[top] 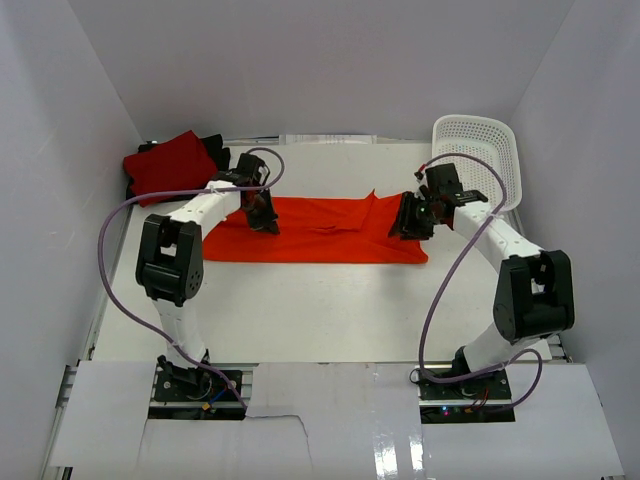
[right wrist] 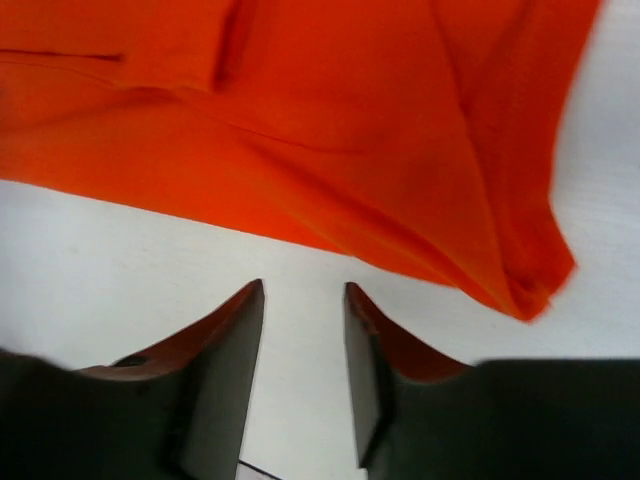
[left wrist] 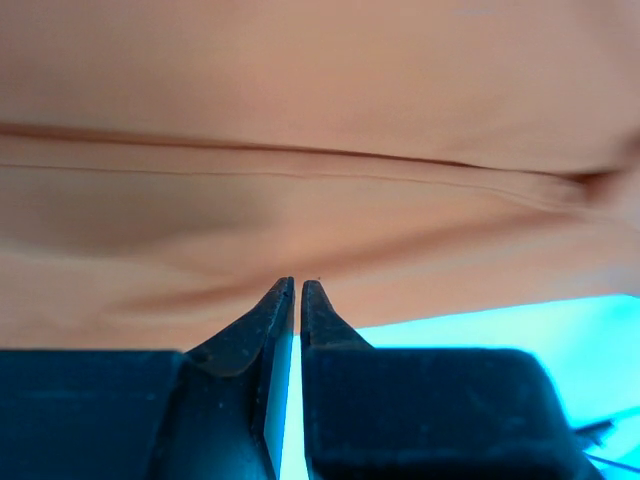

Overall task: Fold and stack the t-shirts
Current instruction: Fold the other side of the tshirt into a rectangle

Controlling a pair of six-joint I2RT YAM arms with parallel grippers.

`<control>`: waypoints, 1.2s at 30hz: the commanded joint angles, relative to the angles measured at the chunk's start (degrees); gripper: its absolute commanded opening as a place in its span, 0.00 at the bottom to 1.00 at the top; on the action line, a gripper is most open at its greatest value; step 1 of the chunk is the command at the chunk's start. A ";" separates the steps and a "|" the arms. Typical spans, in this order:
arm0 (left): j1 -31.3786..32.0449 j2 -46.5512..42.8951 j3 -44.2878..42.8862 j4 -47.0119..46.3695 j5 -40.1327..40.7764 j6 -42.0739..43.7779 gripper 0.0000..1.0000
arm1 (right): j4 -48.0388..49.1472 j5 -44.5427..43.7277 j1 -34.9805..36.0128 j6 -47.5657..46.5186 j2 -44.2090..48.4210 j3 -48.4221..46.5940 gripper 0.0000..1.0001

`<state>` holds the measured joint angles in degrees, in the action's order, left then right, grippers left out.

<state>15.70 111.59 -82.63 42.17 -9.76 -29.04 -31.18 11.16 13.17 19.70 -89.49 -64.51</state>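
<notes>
The bright orange t-shirt (top: 320,228) lies as a long flat band across the middle of the table. My left gripper (top: 263,215) sits at its left end. In the left wrist view its jaws (left wrist: 298,283) stand almost together above the orange t-shirt (left wrist: 300,150), not yet shut on it. At the shirt's right end, my right gripper (top: 412,222) hangs just above the table. Its jaws (right wrist: 303,288) stand apart with only bare table between them, just short of the orange cloth (right wrist: 300,120). A folded crimson t-shirt (top: 170,165) rests at the back left, with black cloth (top: 213,148) showing at its edge.
A white perforated basket (top: 478,150) leans at the back right corner, close behind the right arm. White walls close in the table on the left, the back and the right. Purple cables loop off both arms.
</notes>
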 commanded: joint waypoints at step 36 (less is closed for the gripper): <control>13.12 1.61 6.87 -25.12 -13.18 -13.42 0.13 | 20.46 19.61 5.38 17.92 -23.89 -15.21 0.67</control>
<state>28.49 113.14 -73.97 18.20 -22.04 -42.92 -9.54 31.40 18.31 38.98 -115.81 -78.43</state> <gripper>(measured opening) 0.137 0.669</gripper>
